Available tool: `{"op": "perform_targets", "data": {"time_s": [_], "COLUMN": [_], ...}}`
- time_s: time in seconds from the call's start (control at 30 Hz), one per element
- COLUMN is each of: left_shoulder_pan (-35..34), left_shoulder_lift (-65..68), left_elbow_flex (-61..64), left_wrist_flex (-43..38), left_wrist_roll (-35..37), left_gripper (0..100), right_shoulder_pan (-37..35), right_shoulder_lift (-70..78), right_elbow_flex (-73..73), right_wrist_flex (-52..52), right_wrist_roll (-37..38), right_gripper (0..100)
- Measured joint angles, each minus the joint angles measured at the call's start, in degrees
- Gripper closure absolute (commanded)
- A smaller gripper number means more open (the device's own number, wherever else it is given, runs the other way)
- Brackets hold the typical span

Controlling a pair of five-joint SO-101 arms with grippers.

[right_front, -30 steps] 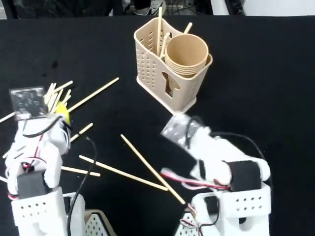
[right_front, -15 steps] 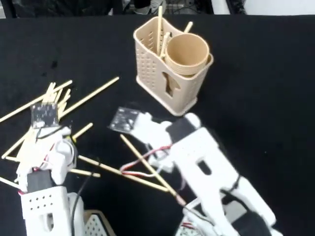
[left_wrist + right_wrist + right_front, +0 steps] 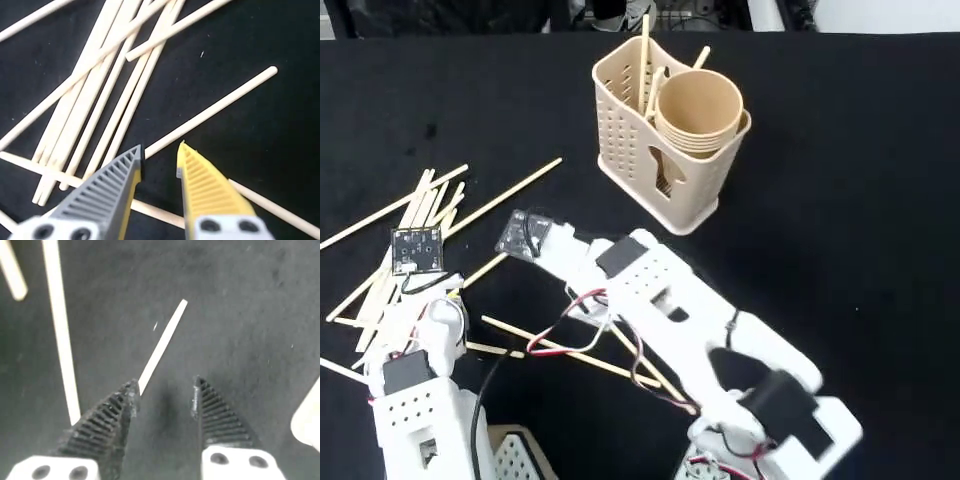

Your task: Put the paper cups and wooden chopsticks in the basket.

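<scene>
Beige perforated plastic basket point(image 3: 640, 150) stands at the far side of the black cloth table point(image 3: 860, 260). It holds a stack of brown paper cups point(image 3: 700, 100) in one compartment and a few pale wooden chopsticks point(image 3: 645, 50) upright in the other. A loose pile of wooden sticks point(image 3: 415, 205) lies well apart from the basket, off its chopstick-compartment side. Two long stray sticks point(image 3: 560, 352) lie between the basket and the arm bases, partly under the right arm.

The left gripper point(image 3: 160, 152) hangs at the edge of that pile. Its grey and yellow jaws are parted by a narrow gap and hold nothing. A single chopstick point(image 3: 215, 102) passes under the grey jaw's tip, its near end hidden beneath that jaw. The right gripper point(image 3: 165, 384) is spread wider and is also empty. It sits low over the cloth, nearer the basket than the left one. A thin chopstick point(image 3: 162, 342) meets one of its tips rather than lying between them.

The step in hand looks like picking up a stick. The right gripper should first shift sideways until the thin chopstick lies centred in the gap. It should then sink until the tips almost touch the cloth and close across the stick's width. A grasp away from the very end would keep the stick from swinging. The left gripper would do better with a wider gap, taking the single chopstick and not the pile. Either stick should be tilted upright over the chopstick compartment, clear of the cups.
</scene>
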Motion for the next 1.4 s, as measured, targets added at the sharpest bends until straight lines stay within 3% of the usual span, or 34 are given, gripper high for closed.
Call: {"op": "perform_targets", "data": {"time_s": [0.47,0.67,0.9,1.1,1.4], "left_shoulder_pan": [0.0,0.0,0.0,0.0,0.0], "left_shoulder_lift": [0.0,0.0,0.0,0.0,0.0], "left_elbow_flex": [2.4,2.4,2.4,2.4,2.4], "left_wrist_flex": [-2.9,-2.9,-2.9,-2.9,-2.9], "left_wrist_roll": [-0.3,-0.4,-0.4,-0.4,-0.4], "left_gripper": [87,87,87,87,87], "right_shoulder_pan": [-0.8,-0.5,-0.3,2.1,2.2], "right_shoulder_lift": [13.3,14.8,14.9,11.3,-6.2], "right_elbow_flex": [-3.0,-4.0,-4.7,-8.7,-9.2], "right_wrist_flex": [-3.3,-4.9,-5.8,2.4,14.2], "right_wrist_roll": [-3.3,-3.4,-3.3,-3.4,-3.3], "right_gripper": [82.3,98.8,97.8,97.7,97.6]}}
